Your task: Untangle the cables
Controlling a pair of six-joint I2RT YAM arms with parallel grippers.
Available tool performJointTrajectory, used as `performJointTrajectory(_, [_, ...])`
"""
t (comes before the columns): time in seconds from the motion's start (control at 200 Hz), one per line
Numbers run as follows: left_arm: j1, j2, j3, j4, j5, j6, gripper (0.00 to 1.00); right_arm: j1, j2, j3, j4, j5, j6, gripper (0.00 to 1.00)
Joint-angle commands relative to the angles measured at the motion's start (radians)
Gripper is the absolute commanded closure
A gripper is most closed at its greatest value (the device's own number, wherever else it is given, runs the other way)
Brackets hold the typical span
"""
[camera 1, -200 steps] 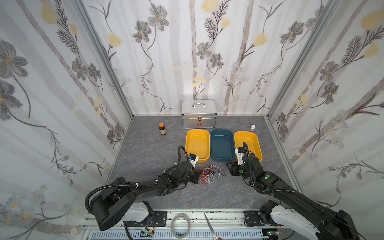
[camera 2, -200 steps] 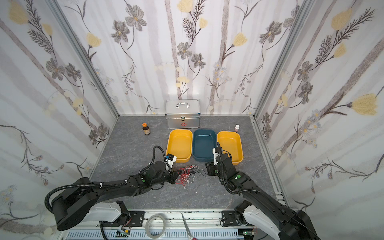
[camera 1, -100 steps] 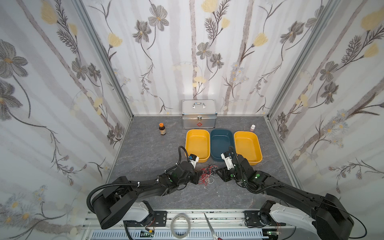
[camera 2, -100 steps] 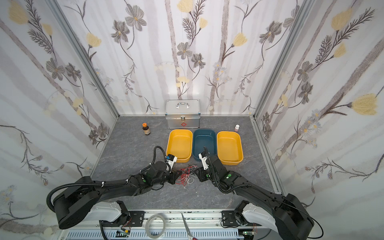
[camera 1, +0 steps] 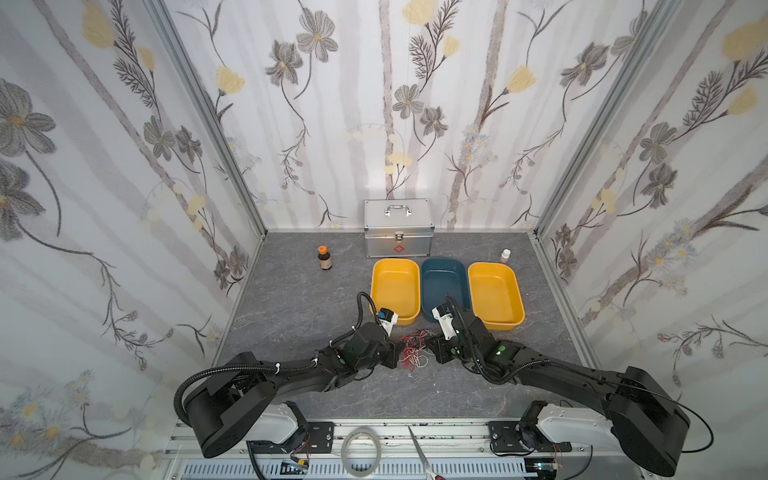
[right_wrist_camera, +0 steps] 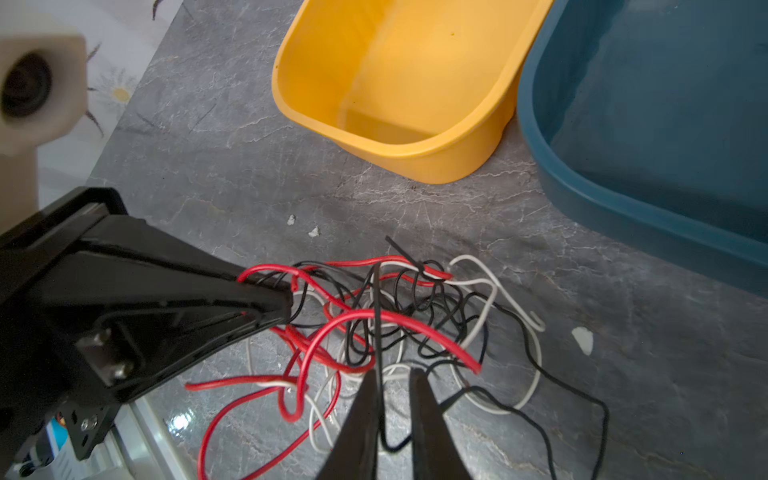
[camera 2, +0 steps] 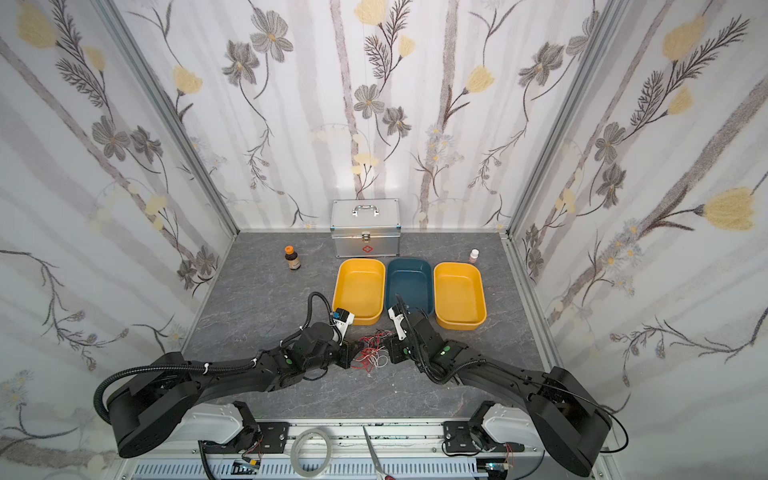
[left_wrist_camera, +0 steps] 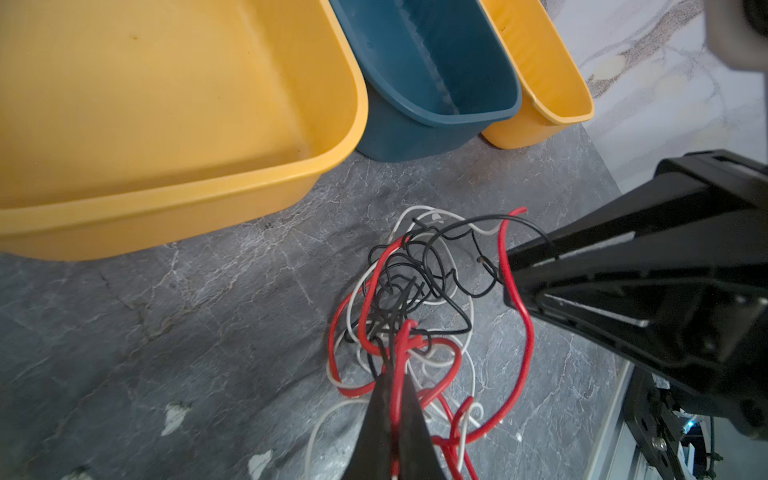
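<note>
Three cables (camera 1: 411, 353) (red, black, white) lie knotted in one heap on the grey floor (camera 1: 299, 316), front centre, between the two grippers.

Nearest, on the front rail: tape ring (camera 1: 344, 452) at about 7 o'clock from the heap. Scissors (camera 1: 417, 449) are just beside the ring at its 3 o'clock.

Left gripper (camera 1: 394, 360): at the heap's 9 o'clock edge. Fingers together, clamped on the red cable (left_wrist_camera: 400, 353), which comes out between the tips. Black strands crowd the same spot; cannot tell whether they are pinched too.

Right gripper (camera 1: 432, 348): at the heap's 3 o'clock edge. Fingers close, with only a narrow slot between them; the black cable (right_wrist_camera: 377, 324) runs lengthwise through the slot.

White cable (right_wrist_camera: 469, 281): slack loops through the knot and out onto the floor.

Beyond, at the heap's 12 o'clock but apart from it: three bins side by side, namely left yellow bin (camera 1: 395, 291), blue bin (camera 1: 442, 286) and right yellow bin (camera 1: 494, 295).

Farther back: brown bottle (camera 1: 325, 259) at 11 o'clock, white bottle (camera 1: 505, 256) at 1 o'clock, metal case (camera 1: 398, 228) at 12 o'clock against the back wall.
</note>
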Motion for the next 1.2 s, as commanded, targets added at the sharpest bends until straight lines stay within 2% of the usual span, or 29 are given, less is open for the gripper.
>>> performJointTrajectory(0.0, [0.000, -0.007, 0.005, 0.008, -0.006, -0.006, 1.00, -0.002, 0.003, 0.013, 0.018, 0.079, 0.009, 0.97])
performJointTrajectory(0.105, [0.001, -0.025, -0.007, 0.001, -0.025, -0.009, 1.00, -0.010, -0.023, 0.015, -0.046, 0.151, 0.012, 1.00])
performJointTrajectory(0.21, [0.001, -0.039, -0.003, -0.057, -0.084, -0.017, 1.00, -0.038, -0.079, 0.002, -0.079, 0.167, 0.014, 1.00])
performJointTrajectory(0.235, [0.001, -0.039, -0.003, -0.071, -0.096, -0.019, 1.00, -0.079, -0.094, -0.002, -0.087, 0.170, 0.015, 1.00])
performJointTrajectory(0.38, [0.007, -0.052, 0.001, -0.137, -0.165, -0.042, 1.00, -0.158, -0.175, -0.007, -0.136, 0.195, 0.007, 1.00])
performJointTrajectory(0.635, [0.033, -0.106, -0.035, -0.158, -0.199, -0.068, 1.00, -0.314, -0.303, -0.002, -0.203, 0.186, -0.023, 1.00])
performJointTrajectory(0.809, [0.043, -0.121, -0.050, -0.145, -0.187, -0.076, 1.00, -0.383, -0.386, 0.004, -0.195, 0.069, -0.042, 1.00])
performJointTrajectory(0.984, [0.044, -0.106, -0.049, -0.066, -0.092, -0.060, 1.00, -0.382, -0.389, -0.016, -0.090, -0.173, -0.037, 1.00])
performJointTrajectory(1.154, [0.045, -0.096, -0.041, -0.054, -0.068, -0.056, 0.93, -0.373, -0.366, -0.029, -0.004, -0.300, 0.007, 1.00])
performJointTrajectory(1.199, [0.046, -0.099, -0.041, -0.058, -0.061, -0.051, 0.84, -0.369, -0.367, -0.026, 0.016, -0.325, 0.011, 1.00])
